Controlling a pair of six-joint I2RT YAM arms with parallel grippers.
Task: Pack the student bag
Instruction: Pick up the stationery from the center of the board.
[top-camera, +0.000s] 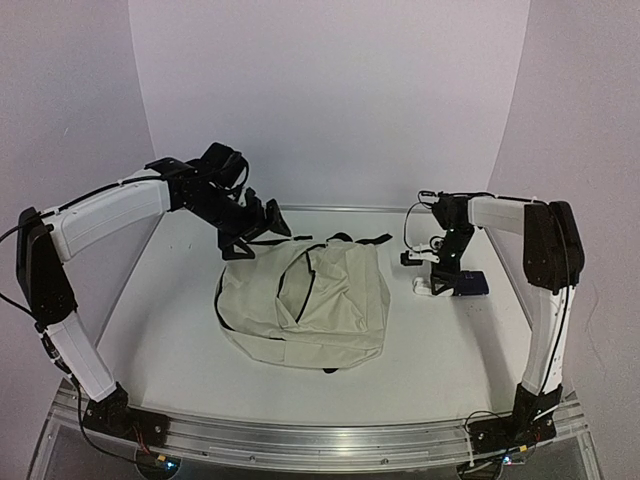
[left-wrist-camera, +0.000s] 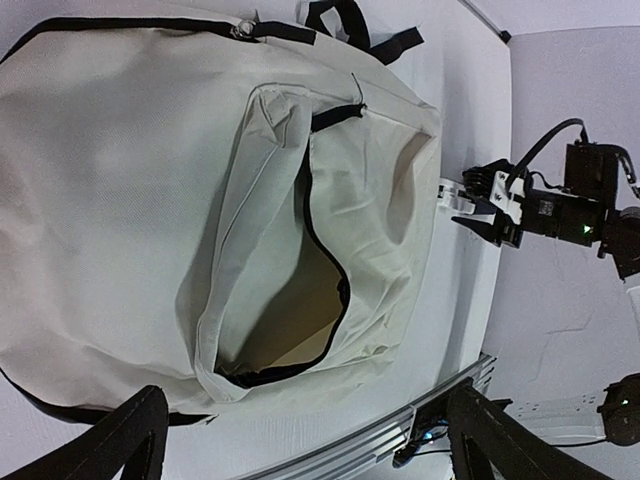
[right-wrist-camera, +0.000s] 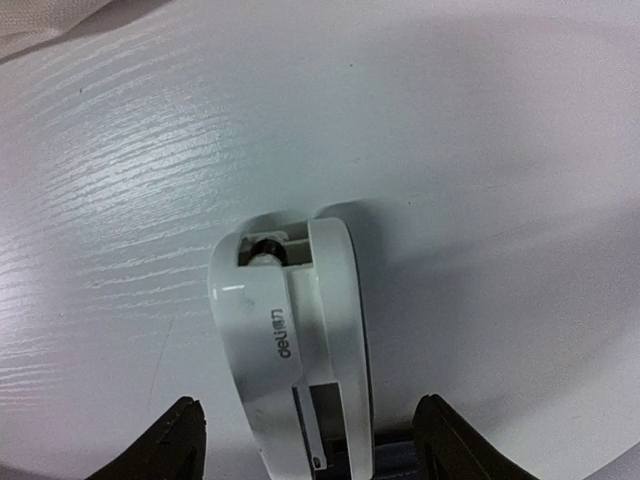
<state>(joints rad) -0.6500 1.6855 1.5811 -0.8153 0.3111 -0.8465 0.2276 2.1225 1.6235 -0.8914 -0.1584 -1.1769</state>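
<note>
The cream-beige student bag (top-camera: 310, 300) lies flat mid-table with its black-zippered pocket gaping open; it fills the left wrist view (left-wrist-camera: 120, 200). My left gripper (top-camera: 250, 232) hovers open and empty above the bag's far left corner, its fingertips (left-wrist-camera: 130, 430) at the bottom corners of its view. My right gripper (top-camera: 440, 270) is open, lowered over a white stapler (right-wrist-camera: 295, 340) marked "deli" that lies on the table to the right of the bag. Its fingertips (right-wrist-camera: 180, 440) straddle the stapler without touching it.
A dark blue flat item (top-camera: 470, 283) lies under or beside the stapler (top-camera: 428, 287) near the right wall. Black bag straps (top-camera: 365, 240) trail toward the back wall. The aluminium rail (top-camera: 320, 435) runs along the near edge.
</note>
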